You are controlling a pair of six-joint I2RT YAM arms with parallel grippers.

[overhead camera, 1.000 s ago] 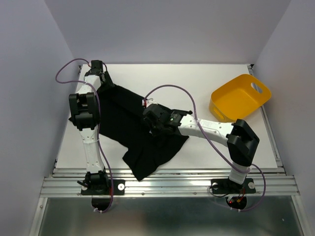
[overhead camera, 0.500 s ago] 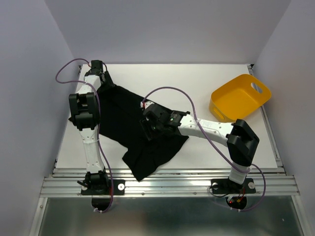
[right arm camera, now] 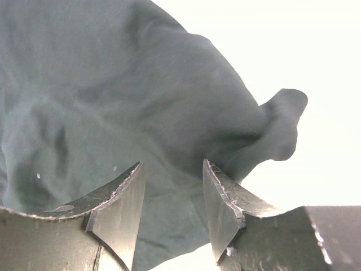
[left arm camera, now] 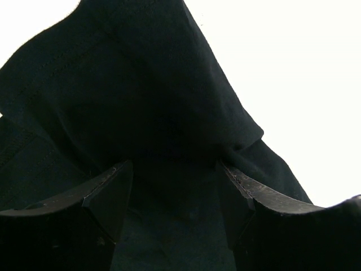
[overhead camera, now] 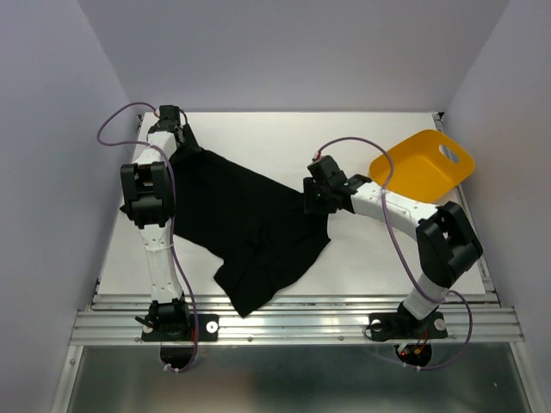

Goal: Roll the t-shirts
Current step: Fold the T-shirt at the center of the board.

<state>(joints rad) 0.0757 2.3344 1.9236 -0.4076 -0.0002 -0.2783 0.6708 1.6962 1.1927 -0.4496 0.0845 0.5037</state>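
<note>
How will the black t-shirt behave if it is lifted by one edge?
Probably floppy: the t-shirt lies in soft wrinkles on the table. Likely it sags and bunches, as cloth gathers at the right pincer. It seems unlikely to roll away.

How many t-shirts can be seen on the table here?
1. The black t-shirt lies spread over the left and middle of the table, one corner by the left tool at the far left, its right edge by the right tool. Another folded underneath could be hidden.
</note>
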